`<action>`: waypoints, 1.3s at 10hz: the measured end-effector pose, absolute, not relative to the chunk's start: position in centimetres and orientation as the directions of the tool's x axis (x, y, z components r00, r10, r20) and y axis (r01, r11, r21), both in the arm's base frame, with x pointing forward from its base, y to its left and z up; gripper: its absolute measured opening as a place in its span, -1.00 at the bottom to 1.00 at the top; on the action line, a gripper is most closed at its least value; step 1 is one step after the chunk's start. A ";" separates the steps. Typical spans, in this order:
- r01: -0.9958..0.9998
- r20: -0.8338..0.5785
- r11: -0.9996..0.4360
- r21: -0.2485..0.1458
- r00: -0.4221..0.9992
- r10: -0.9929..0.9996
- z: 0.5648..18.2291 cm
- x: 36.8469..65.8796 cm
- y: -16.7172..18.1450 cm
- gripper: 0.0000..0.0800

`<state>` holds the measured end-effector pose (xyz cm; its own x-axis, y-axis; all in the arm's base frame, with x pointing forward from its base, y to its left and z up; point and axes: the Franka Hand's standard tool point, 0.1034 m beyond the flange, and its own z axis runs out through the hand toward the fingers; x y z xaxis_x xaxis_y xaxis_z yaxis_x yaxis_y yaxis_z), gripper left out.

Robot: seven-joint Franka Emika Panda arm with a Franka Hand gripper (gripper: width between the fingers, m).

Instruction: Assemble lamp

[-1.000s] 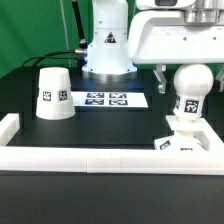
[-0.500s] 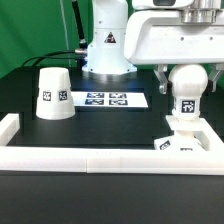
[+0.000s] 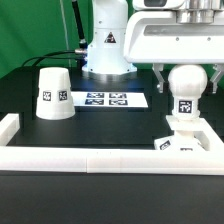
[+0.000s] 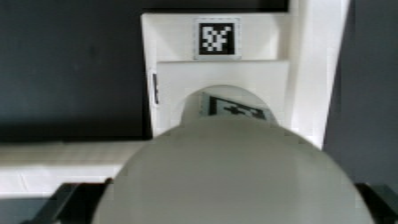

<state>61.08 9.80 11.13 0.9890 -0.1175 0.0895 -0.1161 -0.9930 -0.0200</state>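
Bulb (image 3: pixel 190 82), a white tagged ball, stands upright, seemingly seated on base (image 3: pixel 203 137).

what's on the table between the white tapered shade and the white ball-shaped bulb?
The flat white marker board lies between the white tapered shade and the white ball-shaped bulb; the exterior view shows it.

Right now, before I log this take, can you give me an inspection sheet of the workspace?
Surface: black table, white border rails along its front.
Job's things: shade mouth down, apart; bulb upright on base.
Clutter: nothing seen; only the marker board.
Grippers: gripper straddles the bulb, fingers seemingly pressed on its sides.
Cables: dark cables behind the table.
Surroundings: arm's white pedestal.
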 end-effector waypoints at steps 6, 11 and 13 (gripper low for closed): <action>-0.681 0.026 -0.731 -0.040 0.731 -0.682 11.0 60.9 9.7 0.44; -0.894 0.005 -0.446 -0.040 0.446 -0.895 10.9 60.9 9.7 0.44; -0.929 -0.001 -0.367 -0.041 0.367 -0.930 10.9 60.9 9.7 0.44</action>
